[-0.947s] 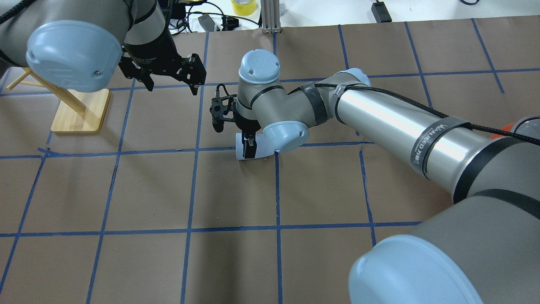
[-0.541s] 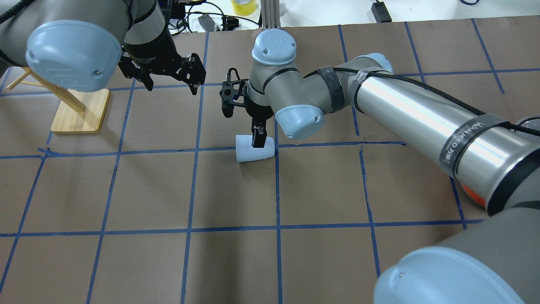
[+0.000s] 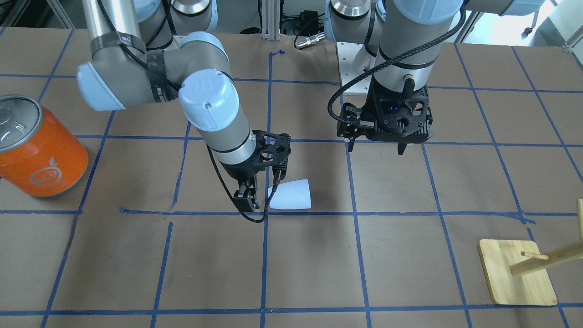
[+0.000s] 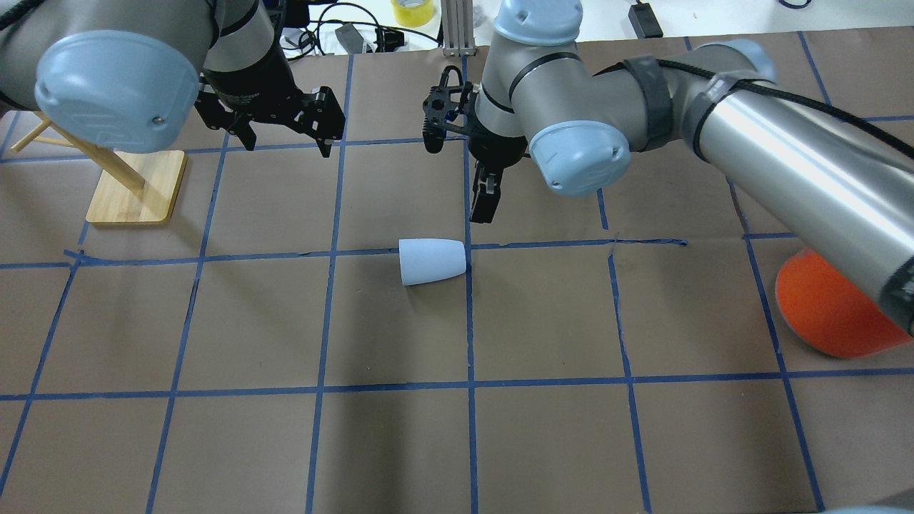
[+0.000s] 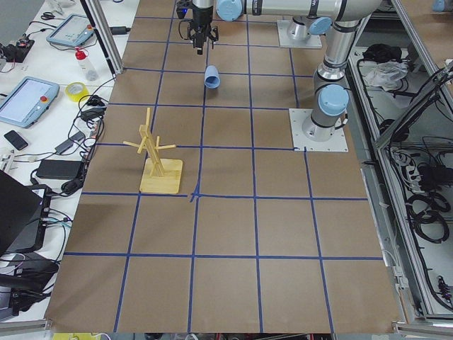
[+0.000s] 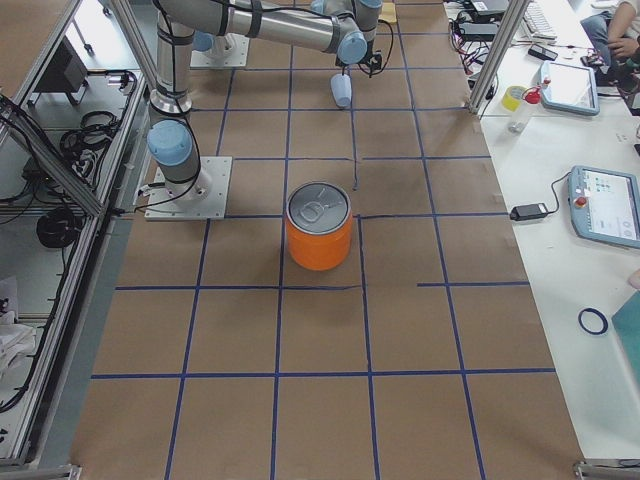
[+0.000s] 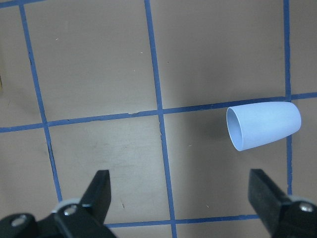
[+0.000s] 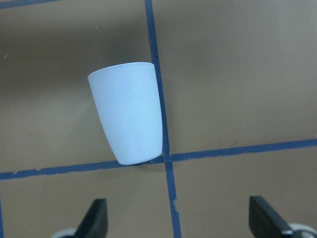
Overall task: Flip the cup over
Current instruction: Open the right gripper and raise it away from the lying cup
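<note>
Brown paper on the table carries the cup on its side, mouth toward 9 o'clock from overhead. Above, the right gripper, at its 1 o'clock, and the left gripper hang spread and empty. Pinching squarely across the walls should turn it best.

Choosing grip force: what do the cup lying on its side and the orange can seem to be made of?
The cup is probably plastic: plain pale blue-white, smooth matte walls, no glare. The orange can looks like metal: glossy printed side, shiny silver pull-tab top.
</note>
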`<move>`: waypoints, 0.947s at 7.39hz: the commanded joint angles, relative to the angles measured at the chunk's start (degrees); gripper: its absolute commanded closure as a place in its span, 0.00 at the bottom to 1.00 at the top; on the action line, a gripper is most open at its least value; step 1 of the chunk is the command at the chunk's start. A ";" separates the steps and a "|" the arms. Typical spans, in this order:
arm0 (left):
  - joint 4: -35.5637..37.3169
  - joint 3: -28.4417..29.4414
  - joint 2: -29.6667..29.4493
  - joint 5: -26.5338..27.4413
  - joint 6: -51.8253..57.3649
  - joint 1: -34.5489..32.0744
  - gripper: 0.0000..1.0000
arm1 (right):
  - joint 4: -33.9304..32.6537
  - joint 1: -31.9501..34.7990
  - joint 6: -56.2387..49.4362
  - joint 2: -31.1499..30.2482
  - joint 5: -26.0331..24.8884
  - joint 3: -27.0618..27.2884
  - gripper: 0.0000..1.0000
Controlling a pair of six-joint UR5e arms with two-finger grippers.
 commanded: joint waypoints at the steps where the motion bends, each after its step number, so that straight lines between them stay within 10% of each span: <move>1: 0.00 0.02 0.02 0.01 0.03 0.05 0.00 | 3.81 -4.94 7.84 -6.08 -0.57 0.05 0.00; 7: 0.00 -0.77 -0.33 -1.48 0.12 0.05 0.00 | 6.87 -6.81 35.03 -12.16 -10.92 1.28 0.00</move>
